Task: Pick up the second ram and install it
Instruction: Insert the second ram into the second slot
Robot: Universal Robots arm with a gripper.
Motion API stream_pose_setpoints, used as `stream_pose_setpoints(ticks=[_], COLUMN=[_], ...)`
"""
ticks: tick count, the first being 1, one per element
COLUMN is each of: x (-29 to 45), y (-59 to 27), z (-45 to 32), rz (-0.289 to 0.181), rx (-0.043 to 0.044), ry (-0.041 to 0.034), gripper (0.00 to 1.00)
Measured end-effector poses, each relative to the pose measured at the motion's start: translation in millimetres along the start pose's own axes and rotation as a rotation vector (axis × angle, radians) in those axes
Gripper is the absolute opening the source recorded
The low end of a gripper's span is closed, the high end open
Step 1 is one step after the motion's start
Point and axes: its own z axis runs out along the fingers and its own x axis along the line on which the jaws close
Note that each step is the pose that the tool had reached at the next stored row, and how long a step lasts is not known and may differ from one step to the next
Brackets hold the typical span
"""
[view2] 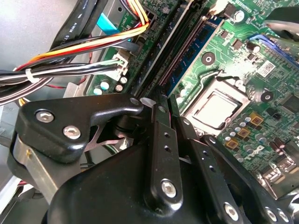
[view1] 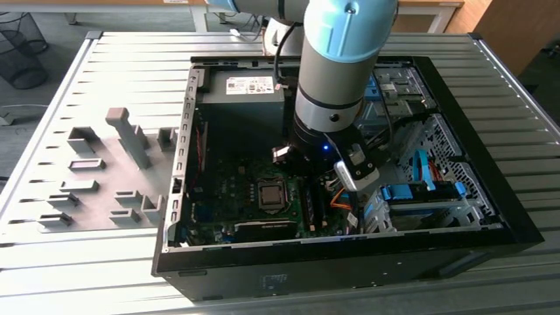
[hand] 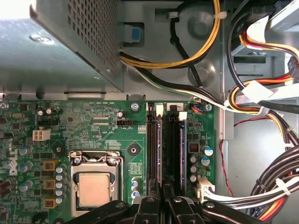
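I've got the black two-fingered tool [hand: 161, 205] closed edge-on around the thin blue-green second ram [hand: 182, 154], low over the black motherboard memory slots [hand: 153, 149]; seating step; it wants square downward pressure.

This place looks like a robotics lab or a test workshop. An open computer case [view1: 350, 164] lies on a table [view1: 114, 256] of grey metal slats, and a robot arm [view1: 337, 72] reaches into it. Grey fixture blocks [view1: 114, 170] stand on the table beside the case. Behind are a wire bin [view1: 22, 49] on the floor and wooden desks [view1: 429, 10].
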Motion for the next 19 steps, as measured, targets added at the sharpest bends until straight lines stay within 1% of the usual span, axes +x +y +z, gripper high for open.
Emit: stream_pose_setpoints(ticks=[2, 11, 12, 14, 19], x=[0.0, 0.0, 0.0, 0.0, 0.1], y=[-0.1, -0.1, -0.1, -0.1, 0.2], z=[1.9, 2.0, 2.1, 1.4, -11.3], rz=[0.0, 0.0, 0.0, 0.0, 0.0], rx=[0.0, 0.0002, 0.0001, 0.0002, 0.0003], ry=[0.0001, 0.0002, 0.0002, 0.0002, 0.0002], gripper=[0.14, 0.15, 0.21, 0.21, 0.21])
